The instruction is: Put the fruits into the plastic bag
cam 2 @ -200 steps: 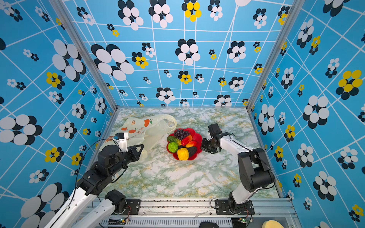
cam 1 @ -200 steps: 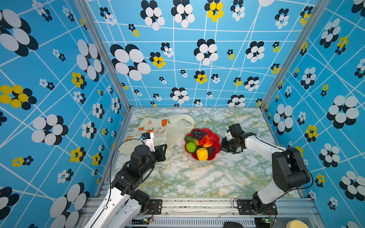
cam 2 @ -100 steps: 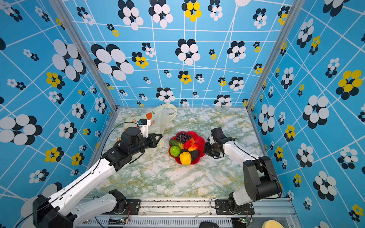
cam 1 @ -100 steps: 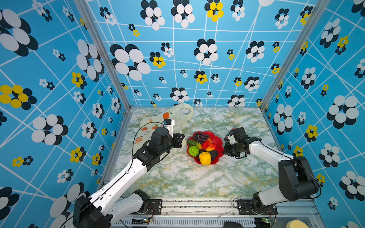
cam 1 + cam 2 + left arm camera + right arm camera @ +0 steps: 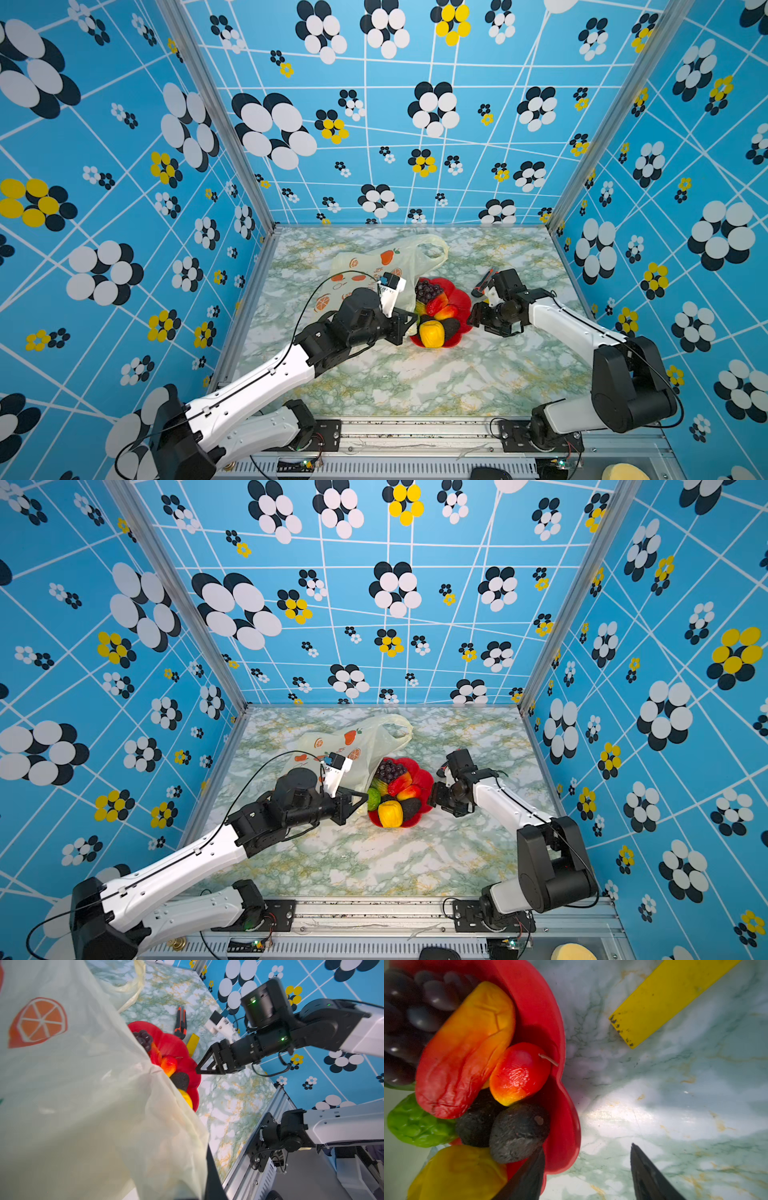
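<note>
The right gripper (image 5: 587,1147), the only free arm, stands with jaws parted and empty, the fruits (image 5: 436,309) heaped on the red plate (image 5: 463,297) just ahead of its fingers, dark oval piece (image 5: 519,1130) closest; the left gripper (image 5: 358,802), closed, apparently pinches the plastic bag (image 5: 365,266) beyond the plate.

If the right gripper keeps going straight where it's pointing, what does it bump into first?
Probably the red plate's rim: it sits right ahead of the open right gripper, one finger beside the dark oval fruit. Depth is hard to judge.
</note>
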Tool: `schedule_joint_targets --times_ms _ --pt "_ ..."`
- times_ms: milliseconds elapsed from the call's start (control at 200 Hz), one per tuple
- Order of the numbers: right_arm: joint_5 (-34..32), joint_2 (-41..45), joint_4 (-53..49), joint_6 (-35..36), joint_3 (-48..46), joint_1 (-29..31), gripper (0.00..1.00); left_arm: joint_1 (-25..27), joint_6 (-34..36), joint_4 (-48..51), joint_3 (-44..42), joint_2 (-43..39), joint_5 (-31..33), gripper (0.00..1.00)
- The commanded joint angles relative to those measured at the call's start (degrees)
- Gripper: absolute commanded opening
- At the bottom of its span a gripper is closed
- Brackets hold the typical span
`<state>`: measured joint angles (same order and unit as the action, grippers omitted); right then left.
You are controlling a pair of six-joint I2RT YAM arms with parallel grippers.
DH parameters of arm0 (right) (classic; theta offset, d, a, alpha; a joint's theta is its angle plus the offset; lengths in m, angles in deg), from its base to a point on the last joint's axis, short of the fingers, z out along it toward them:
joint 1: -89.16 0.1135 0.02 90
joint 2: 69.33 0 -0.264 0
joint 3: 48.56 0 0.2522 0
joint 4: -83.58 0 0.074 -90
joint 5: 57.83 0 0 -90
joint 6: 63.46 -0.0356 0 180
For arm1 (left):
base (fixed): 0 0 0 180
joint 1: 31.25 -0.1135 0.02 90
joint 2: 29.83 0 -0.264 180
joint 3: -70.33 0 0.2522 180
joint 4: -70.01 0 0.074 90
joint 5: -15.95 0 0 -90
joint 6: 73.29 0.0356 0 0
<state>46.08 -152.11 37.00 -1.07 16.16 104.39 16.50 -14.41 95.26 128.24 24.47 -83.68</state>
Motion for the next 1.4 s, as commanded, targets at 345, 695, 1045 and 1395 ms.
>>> schedule_joint_targets --times_ms 345,695,1045,1395 --pt "5.48 10.55 -2.06 2.3 5.95 1.05 0.81 -2.78 -7.21 2.75 -10.56 -13.83 6.51 0.0" --pt "-0.91 5.31 -6.13 6.22 10.68 16.77 0.99 -2.83 -7.7 0.73 -10.37 -12.24 6.68 0.0" --pt "-9.68 -3.43 -9.84 7.75 15.82 26.2 0.99 -2.9 -7.81 0.98 -9.87 -12.4 8.11 0.0" --pt "-13.91 -11.13 -11.55 8.38 20.05 30.73 0.97 -3.22 -7.21 3.53 -10.47 -14.51 9.49 0.0"
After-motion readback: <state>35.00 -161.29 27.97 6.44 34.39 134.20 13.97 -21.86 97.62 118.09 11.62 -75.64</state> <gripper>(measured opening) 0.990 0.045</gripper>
